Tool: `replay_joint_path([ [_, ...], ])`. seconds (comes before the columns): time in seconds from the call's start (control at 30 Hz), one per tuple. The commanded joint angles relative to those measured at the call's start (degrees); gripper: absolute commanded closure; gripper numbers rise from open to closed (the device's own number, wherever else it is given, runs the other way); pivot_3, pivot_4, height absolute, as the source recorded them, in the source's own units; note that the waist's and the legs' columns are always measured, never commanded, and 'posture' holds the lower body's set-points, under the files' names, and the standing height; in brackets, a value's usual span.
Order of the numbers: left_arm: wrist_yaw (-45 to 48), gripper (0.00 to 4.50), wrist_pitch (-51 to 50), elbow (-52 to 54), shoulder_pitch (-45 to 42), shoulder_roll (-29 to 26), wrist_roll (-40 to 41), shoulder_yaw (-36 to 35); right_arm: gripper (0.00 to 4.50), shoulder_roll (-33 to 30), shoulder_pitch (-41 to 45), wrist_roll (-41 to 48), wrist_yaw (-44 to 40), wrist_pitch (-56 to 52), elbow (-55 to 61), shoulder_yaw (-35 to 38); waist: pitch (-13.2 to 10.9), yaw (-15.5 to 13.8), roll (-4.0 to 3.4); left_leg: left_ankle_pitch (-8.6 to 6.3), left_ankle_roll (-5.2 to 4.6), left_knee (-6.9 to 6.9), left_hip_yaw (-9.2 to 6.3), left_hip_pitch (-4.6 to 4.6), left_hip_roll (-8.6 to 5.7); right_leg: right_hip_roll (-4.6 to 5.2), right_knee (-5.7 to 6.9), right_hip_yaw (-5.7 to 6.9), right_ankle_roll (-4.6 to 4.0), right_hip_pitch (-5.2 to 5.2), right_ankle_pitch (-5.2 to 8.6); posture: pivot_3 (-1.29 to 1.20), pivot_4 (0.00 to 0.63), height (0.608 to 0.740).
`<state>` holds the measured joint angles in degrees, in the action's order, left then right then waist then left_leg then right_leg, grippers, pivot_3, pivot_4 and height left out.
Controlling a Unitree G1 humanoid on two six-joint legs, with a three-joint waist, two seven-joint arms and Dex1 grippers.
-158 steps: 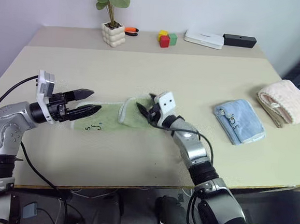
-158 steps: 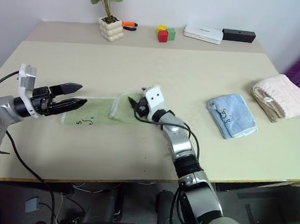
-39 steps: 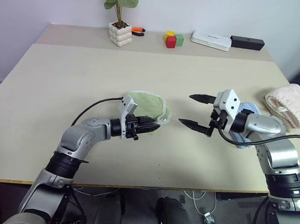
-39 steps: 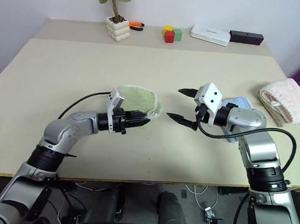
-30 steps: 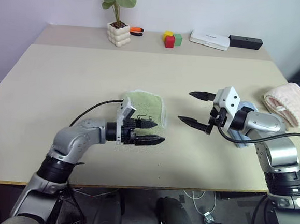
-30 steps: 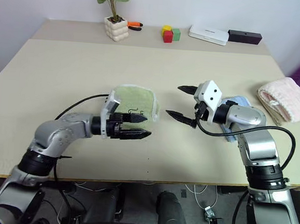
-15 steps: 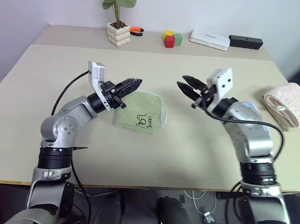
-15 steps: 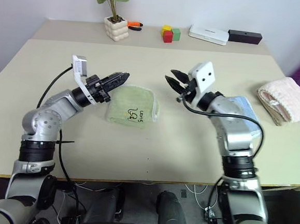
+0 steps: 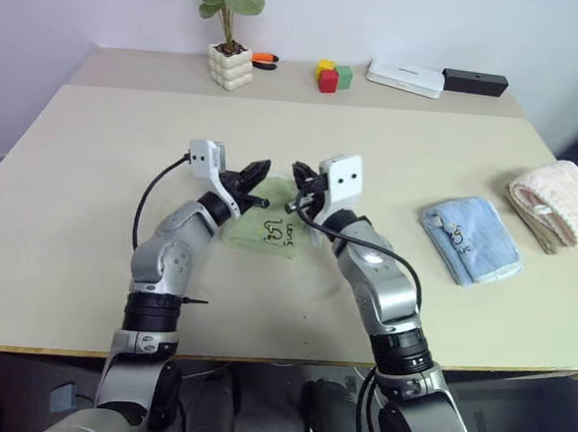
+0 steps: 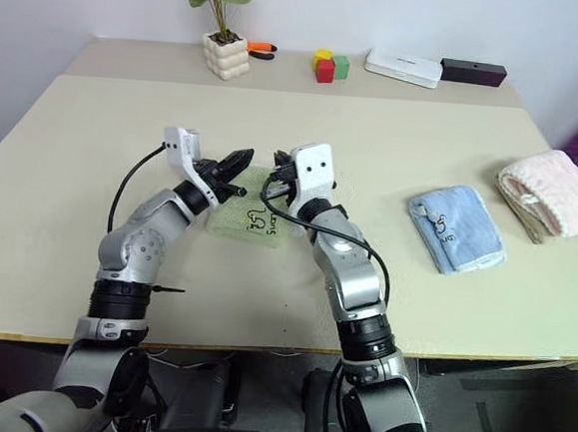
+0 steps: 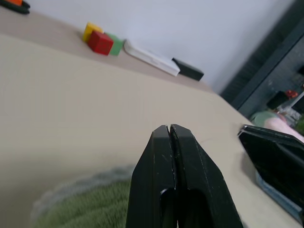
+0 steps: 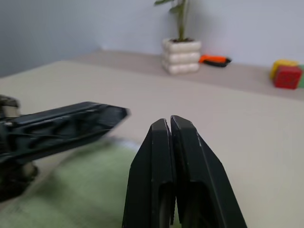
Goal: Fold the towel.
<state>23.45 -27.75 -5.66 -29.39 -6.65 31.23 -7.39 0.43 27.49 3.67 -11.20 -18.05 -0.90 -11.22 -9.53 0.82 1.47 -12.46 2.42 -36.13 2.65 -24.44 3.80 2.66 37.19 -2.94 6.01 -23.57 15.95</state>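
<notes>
- Green terry, the towel (image 9: 271, 228) lay folded into a small pad on the table (image 9: 104, 151), dark mark facing up, directly under the two gripper tips.
- Left gripper (image 9: 261, 168) hovered over its far left edge, fingers pressed together, gripping nothing.
- Right gripper (image 9: 300, 172) sat just beside it, tips nearly meeting, also closed and empty.
- Off beyond the right arm lay a blue cloth (image 9: 470, 238) and a pink towel (image 9: 564, 202).

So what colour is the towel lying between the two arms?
Light green, with a dark stitched mark; the towel shows best in the left eye view.
</notes>
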Motion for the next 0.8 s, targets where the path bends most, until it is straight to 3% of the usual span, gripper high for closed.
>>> replay_joint_path([
  [0.03, -0.27, 4.50, 0.80, 0.72, 0.81, 0.34, -1.52, 1.16, 4.43, 1.64, -0.41, -1.03, 0.43, 0.64, -2.31, -1.39, 0.00, 0.04, 0.00, 0.00, 0.00, 0.00, 0.00, 0.00, 0.00, 0.00, 0.00, 0.00, 0.00, -0.01, 0.00, 0.00, 0.150, 0.740],
  [0.3, -0.67, 4.50, 3.90, -3.96, 2.29, -0.71, -4.80, -0.23, 4.43, 2.35, 0.74, -1.87, 2.07, -1.17, -10.33, 0.42, 0.00, 0.09, 0.00, 0.00, 0.00, -0.01, -0.01, 0.01, 0.00, -0.01, 0.01, 0.00, 0.00, 0.01, 0.00, 0.00, 0.150, 0.740],
  [0.8, 0.08, 4.50, 5.25, -6.86, 2.30, -2.27, -4.76, -2.47, 4.43, 2.41, -0.45, 1.03, 1.95, -2.98, -7.80, 4.88, 0.01, -0.06, 0.00, 0.00, 0.00, -0.01, -0.02, 0.02, 0.00, 0.01, 0.01, 0.02, 0.00, 0.04, 0.00, 0.00, 0.150, 0.740],
])
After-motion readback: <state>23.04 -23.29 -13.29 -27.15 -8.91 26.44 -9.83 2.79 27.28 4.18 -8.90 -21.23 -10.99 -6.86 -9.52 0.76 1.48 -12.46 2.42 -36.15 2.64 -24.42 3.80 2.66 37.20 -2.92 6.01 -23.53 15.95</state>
